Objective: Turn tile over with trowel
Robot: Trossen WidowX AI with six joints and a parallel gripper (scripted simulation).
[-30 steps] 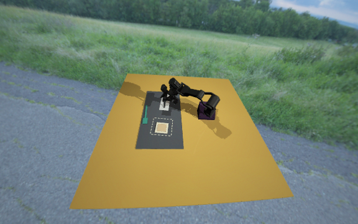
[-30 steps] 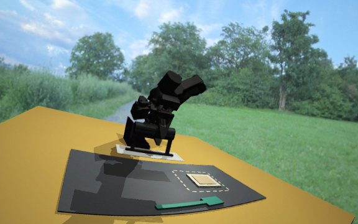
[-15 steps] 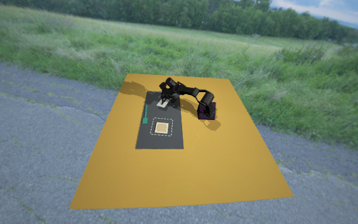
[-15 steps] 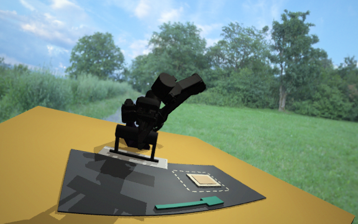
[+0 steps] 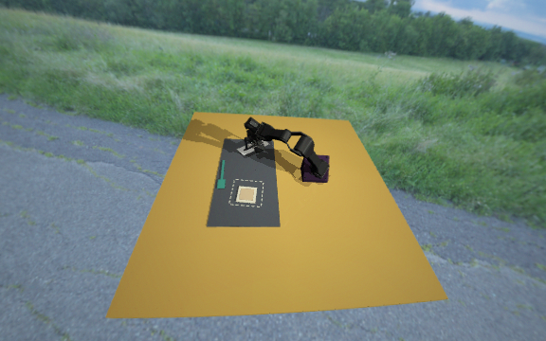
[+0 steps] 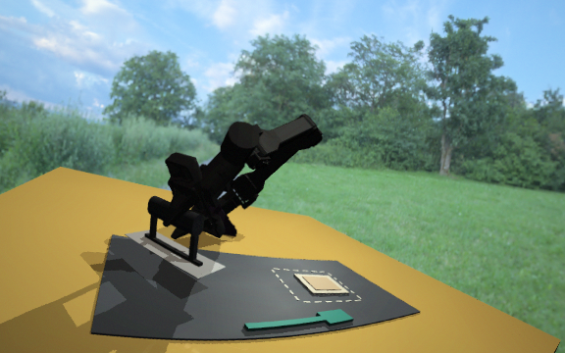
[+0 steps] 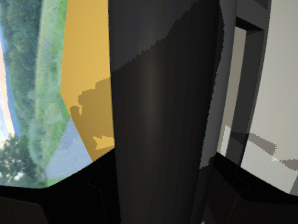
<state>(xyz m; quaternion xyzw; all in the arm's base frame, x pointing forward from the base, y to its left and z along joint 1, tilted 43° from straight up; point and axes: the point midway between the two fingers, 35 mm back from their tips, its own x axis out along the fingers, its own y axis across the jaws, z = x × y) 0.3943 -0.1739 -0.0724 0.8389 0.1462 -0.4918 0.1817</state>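
Note:
My gripper [image 5: 255, 142] [image 6: 176, 214] [image 7: 162, 144] is shut on the thick black handle of a trowel with a pale flat plate [image 5: 244, 152] [image 6: 212, 268] [image 7: 285, 75]. The plate hangs at or just above the far end of the dark mat [image 5: 254, 218] [image 6: 248, 289]; I cannot tell if it touches. The square tile [image 5: 246, 194] [image 6: 322, 282] lies flat inside the dashed outline [image 6: 297, 299], a tan square with a cream border facing up. A separate green flat tool [image 5: 221, 184] [image 6: 336, 317] with a long handle lies on the mat beside the outline.
The yellow table [image 5: 349, 246] [image 7: 85, 45] extends around the mat. The arm's dark purple base block [image 5: 309, 176] stands on the table beside the mat. The arm reaches from it to the mat's far end and casts shadows there.

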